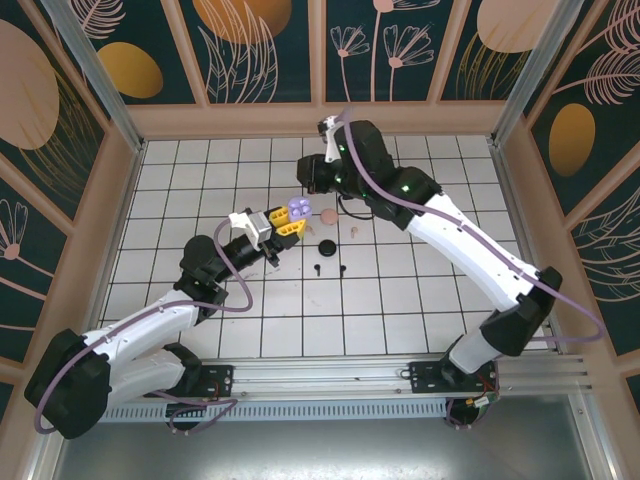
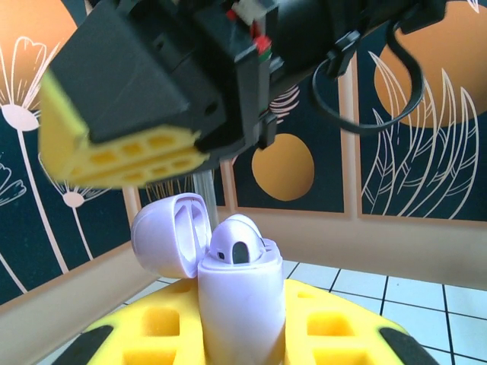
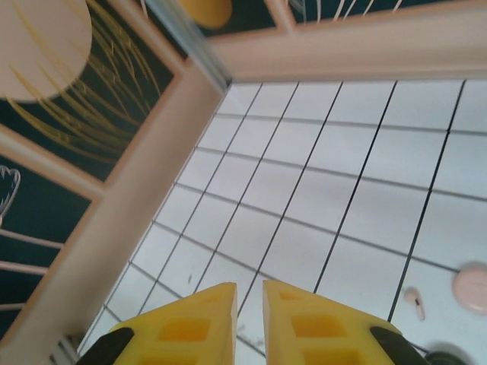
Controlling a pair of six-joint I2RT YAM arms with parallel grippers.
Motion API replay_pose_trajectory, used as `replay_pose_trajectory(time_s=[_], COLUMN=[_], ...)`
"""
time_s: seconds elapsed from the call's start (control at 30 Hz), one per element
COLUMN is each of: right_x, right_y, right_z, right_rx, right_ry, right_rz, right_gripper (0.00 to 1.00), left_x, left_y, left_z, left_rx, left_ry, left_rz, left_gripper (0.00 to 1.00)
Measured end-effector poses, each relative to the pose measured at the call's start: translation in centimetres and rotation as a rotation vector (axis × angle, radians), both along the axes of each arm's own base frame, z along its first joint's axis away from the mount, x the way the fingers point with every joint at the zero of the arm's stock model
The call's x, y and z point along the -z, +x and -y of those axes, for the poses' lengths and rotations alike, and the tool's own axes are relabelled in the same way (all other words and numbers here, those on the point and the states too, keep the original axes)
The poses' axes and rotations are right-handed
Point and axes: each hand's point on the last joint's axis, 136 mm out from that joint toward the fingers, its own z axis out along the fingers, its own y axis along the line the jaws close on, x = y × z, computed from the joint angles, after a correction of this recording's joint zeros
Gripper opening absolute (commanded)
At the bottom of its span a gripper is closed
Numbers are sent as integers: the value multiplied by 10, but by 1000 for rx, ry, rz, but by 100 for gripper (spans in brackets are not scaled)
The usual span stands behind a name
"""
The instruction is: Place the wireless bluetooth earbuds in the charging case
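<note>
Currently left gripper (image 1: 288, 220) clamps the open light-purple plastic charging case (image 2: 237, 304), both purple earbuds (image 2: 237, 245) seated. Right gripper (image 3: 249, 295) fingers nearly together, empty. Pale pink earbud (image 1: 353, 232) and black earbuds (image 1: 318, 268) lie loose, near-right.

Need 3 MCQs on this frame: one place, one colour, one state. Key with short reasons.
1. Where is the purple case? A flat on the tiles; B in the left claw; C against the back wall.
2. Colour of the round case lying nearest it? A pink; B green; C red.
3. The purple case's lid is: A shut; B open; C missing.
Key: B, yellow fingers clamp it; A, it is pale pink; B, the lid is flipped back, both earbuds seated inside.
</note>
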Motion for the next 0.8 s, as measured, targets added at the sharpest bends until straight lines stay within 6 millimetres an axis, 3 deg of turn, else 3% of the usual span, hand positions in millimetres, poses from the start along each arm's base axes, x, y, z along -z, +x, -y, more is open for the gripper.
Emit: replay_pose_trajectory(time_s=[0.23, 0.37, 0.5, 0.6, 0.8], right_x=[22, 27, 27, 23, 33], right_y=[-14, -27, -58, -70, -72], right_z=[-8, 2, 16, 26, 66], right_rx=[-101, -112, -144, -136, 16], right_ry=[-50, -45, -22, 13, 43], right_rz=[-68, -79, -88, -78, -92], right_gripper=[4, 1, 1, 4, 24], left_x=[1, 8, 14, 16, 15], left_y=[0, -3, 0, -3, 16], left_z=[2, 8, 11, 14, 5], left_rx=[13, 41, 43, 63, -24], left_ry=[3, 22, 33, 36, -24], left_rz=[-11, -33, -55, -63, -153], left_gripper=[0, 0, 0, 0, 0])
